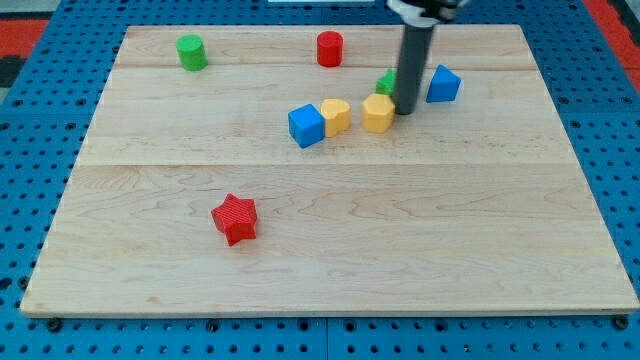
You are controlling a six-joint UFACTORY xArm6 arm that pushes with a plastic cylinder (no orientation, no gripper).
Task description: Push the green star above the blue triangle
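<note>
Camera view, my tip [405, 112] touching green star [385, 82], blue triangle [443, 84] beside.

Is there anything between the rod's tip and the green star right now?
Nothing visible. My tip sits right beside the green star, whose right part the rod hides. The blue triangle lies just to the rod's right.
</note>
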